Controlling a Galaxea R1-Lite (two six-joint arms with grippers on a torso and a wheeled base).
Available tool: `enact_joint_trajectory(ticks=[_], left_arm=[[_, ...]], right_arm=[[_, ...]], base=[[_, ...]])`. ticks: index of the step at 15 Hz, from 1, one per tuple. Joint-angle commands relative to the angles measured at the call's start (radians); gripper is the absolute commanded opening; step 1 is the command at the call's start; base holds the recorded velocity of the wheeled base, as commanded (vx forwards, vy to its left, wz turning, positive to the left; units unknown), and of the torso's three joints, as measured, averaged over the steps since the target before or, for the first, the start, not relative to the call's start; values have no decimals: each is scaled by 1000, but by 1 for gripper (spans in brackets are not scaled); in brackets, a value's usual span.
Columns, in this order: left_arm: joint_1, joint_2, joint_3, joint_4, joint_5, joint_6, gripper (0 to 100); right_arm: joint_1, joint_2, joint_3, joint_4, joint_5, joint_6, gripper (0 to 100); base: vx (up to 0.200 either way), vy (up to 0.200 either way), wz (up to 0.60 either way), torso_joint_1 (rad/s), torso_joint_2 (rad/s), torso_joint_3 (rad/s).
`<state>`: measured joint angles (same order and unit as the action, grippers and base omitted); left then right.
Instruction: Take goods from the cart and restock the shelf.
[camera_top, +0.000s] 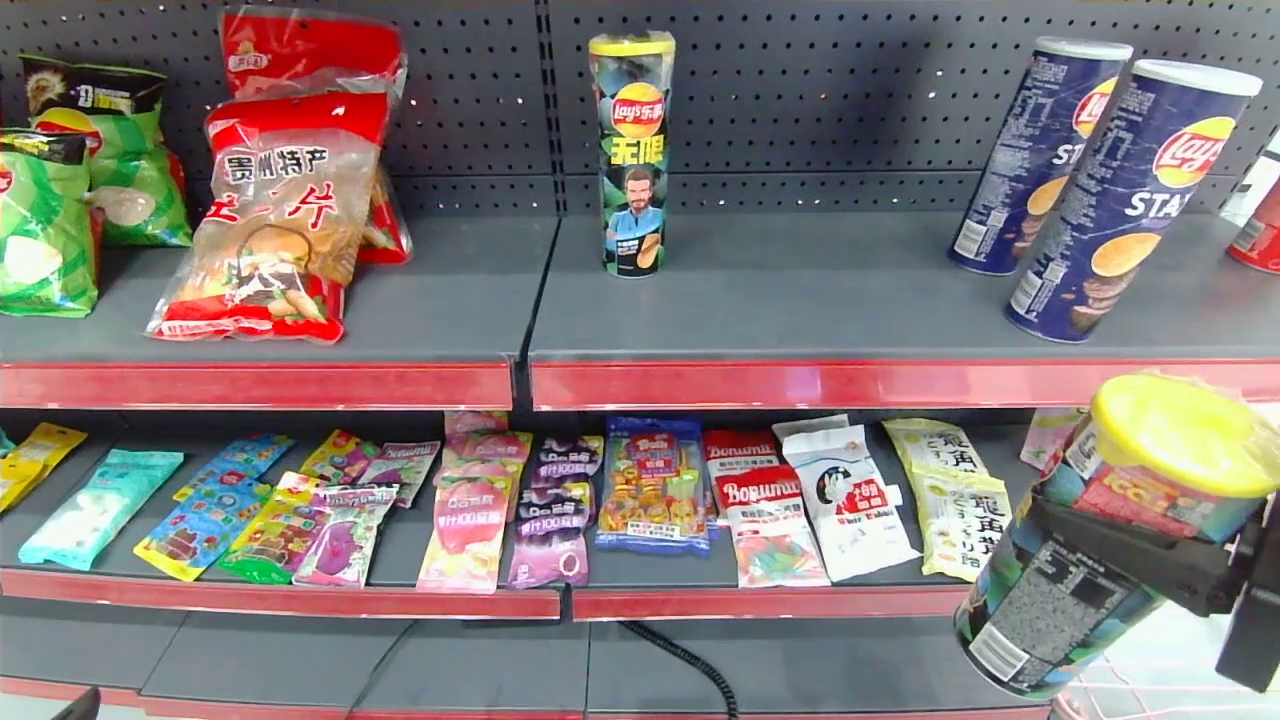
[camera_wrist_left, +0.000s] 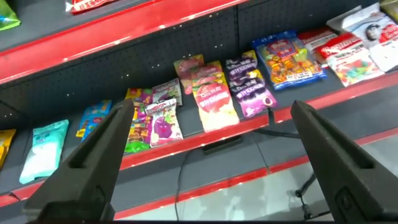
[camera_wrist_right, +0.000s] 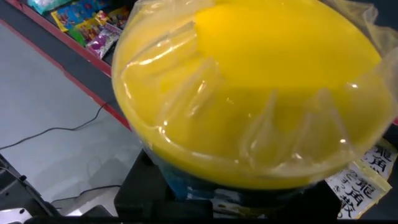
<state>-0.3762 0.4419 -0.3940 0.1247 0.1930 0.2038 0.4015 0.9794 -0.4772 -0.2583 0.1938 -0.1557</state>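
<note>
Head view, upper shelf (camera_top: 760, 310), from its left end: green chip bags (camera_top: 45, 215) leaning on the pegboard (camera_top: 480, 90) at the back, then red snack bags (camera_top: 280, 220) slumped one on another toward the front edge. Just past the middle seam, a tall can (camera_top: 632, 150) with a yellow top, upright and alone near the back. Toward the right end, two dark blue cans (camera_top: 1125, 200) standing upright, side by side; touching or just apart, cannot tell. At the right edge, part of a red pack (camera_top: 1258, 240).

Lower shelf (camera_top: 760, 600), left end to right end: flat candy packets (camera_top: 250, 510) in overlapping rows, teal and yellow first, pink (camera_top: 470, 510) and purple at the middle, then a blue one (camera_top: 655, 485), red-and-white ones and pale yellow ones (camera_top: 955, 510).

Left wrist view: left hand (camera_wrist_left: 211, 106) spread wide, nothing between its fingers (camera_wrist_left: 99, 155), out in front of the lower shelf's front edge near its middle, apart from the packets.

Head view, off the lower shelf's right end: right hand (camera_top: 1140, 560) pinching the held can (camera_top: 1040, 620), black jaws across its body below the yellow lid (camera_top: 1180, 430); can tilted, in the air, clear of both shelves. Right wrist view: that lid (camera_wrist_right: 249, 87) close up under wrinkled clear wrap.
</note>
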Motion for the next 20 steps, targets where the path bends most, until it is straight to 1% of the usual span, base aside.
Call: enact_joint_trajectory(ticks=[1,5,7,13,18,20], left_arm=[[0,-11,3,1,0,2,100],[0,-11,3,0,0,2,100],[-1,-12,3,0,0,11,100],[-1,-12,3,0,-1,12,100],[-1,-12,1,0,-1,12,100],[-1,-12,1,0,-1,22,100]], right_arm=[[0,1,3,-2,-1,-2,0],[0,-1,5,-4,-1,-4,0],[0,-5,3,-4,-1,-4,0],[-1,-5,0,-4,-1,-4,0],[-1,-10,-1,-4,-1,-4,0],[-1,-13,0,-4,-1,-4,0]], base=[[0,0,0,0,0,0],[0,0,0,34,-89,-60],[0,0,0,168,-447,-271],[0,0,0,224,-547,-325],[0,0,0,170,-392,-227],[0,0,0,159,-371,-212]])
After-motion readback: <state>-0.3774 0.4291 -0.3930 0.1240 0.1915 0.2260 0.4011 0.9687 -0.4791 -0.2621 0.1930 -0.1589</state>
